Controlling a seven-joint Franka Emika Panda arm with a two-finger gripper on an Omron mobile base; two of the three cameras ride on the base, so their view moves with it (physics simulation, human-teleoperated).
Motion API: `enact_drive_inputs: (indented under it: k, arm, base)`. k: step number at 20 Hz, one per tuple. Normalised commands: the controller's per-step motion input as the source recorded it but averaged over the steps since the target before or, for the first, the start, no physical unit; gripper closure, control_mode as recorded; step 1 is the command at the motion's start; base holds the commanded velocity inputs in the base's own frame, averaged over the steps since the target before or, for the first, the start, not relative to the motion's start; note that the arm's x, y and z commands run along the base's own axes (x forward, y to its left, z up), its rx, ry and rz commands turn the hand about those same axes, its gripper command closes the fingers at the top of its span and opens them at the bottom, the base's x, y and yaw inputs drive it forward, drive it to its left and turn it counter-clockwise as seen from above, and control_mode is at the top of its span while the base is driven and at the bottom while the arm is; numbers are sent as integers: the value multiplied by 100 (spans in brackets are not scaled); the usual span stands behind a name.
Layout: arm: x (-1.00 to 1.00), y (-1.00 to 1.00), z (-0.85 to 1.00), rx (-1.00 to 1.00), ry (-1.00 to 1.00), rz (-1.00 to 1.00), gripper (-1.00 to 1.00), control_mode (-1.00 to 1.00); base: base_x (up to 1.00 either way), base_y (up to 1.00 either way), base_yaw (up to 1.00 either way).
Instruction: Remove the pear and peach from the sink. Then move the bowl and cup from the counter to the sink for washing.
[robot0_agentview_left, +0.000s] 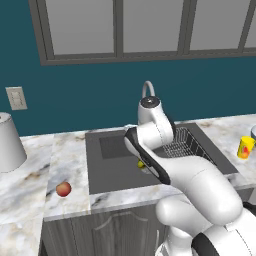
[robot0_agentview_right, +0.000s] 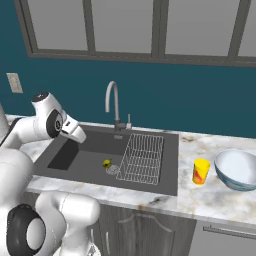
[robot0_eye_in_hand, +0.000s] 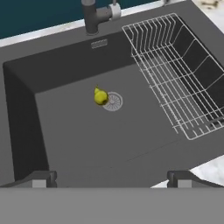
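Gripper (robot0_eye_in_hand: 112, 178) hangs released above the sink (robot0_eye_in_hand: 65, 144), its 2 fingertips (robot0_eye_in_hand: 39, 178) spread wide, the pear (robot0_eye_in_hand: 100, 96) lying ahead beside the drain (robot0_eye_in_hand: 113, 101).

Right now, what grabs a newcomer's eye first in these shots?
The small yellow-green pear lying alone on the dark sink floor, right beside the round drain, with the open claw hovering above it. Next, the reddish peach sitting out on the marble counter left of the sink, and the bright yellow cup beside the pale bowl on the right.
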Motion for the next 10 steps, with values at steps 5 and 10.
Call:
enact_drive_inputs:
  k: [5,10]
  arm:
    - [28,-5,-15,0,0,0,-100,-100]
    - [25,-1,-18,0,0,0,-100,-100]
  base:
    - [0,0,0]
    - [0,0,0]
